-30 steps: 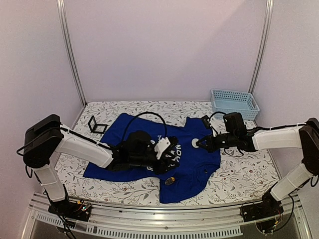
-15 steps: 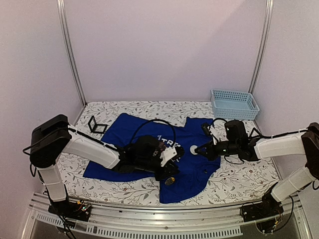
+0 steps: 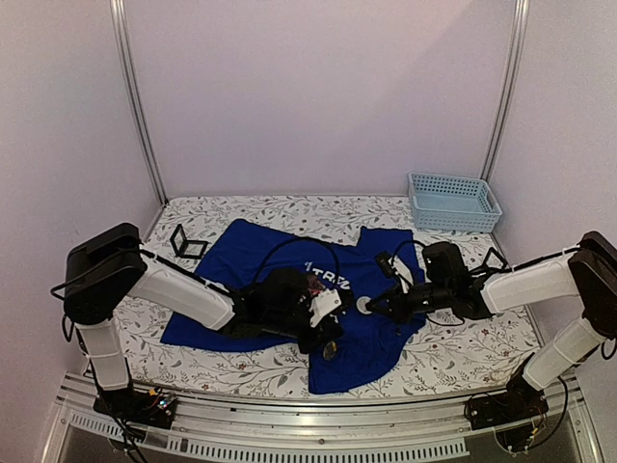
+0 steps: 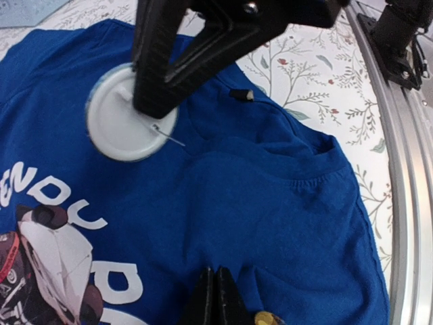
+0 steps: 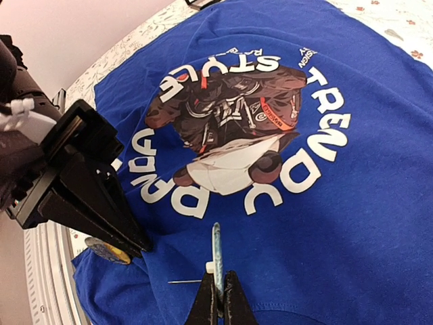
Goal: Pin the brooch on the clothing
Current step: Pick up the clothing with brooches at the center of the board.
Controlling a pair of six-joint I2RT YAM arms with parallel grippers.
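The clothing, a royal-blue T-shirt, lies flat on the table, and its round panda print shows in the right wrist view. My left gripper is shut on a small pucker of the clothing below the print, with creases fanning out from its tips. My right gripper is shut on the brooch, a round white disc seen edge-on from its own wrist. The brooch's thin pin sticks out sideways just above the fabric. In the top view the two grippers stand a short way apart, left gripper and right gripper.
A small round yellow object lies on the shirt right beside the left fingertips. A light-blue basket stands at the back right and a small black frame at the back left. A metal rail runs along the table's near edge.
The left gripper has moved toward the shirt's near hem and closed on the fabric. The right gripper has carried the brooch left and lower, closer to the left gripper.
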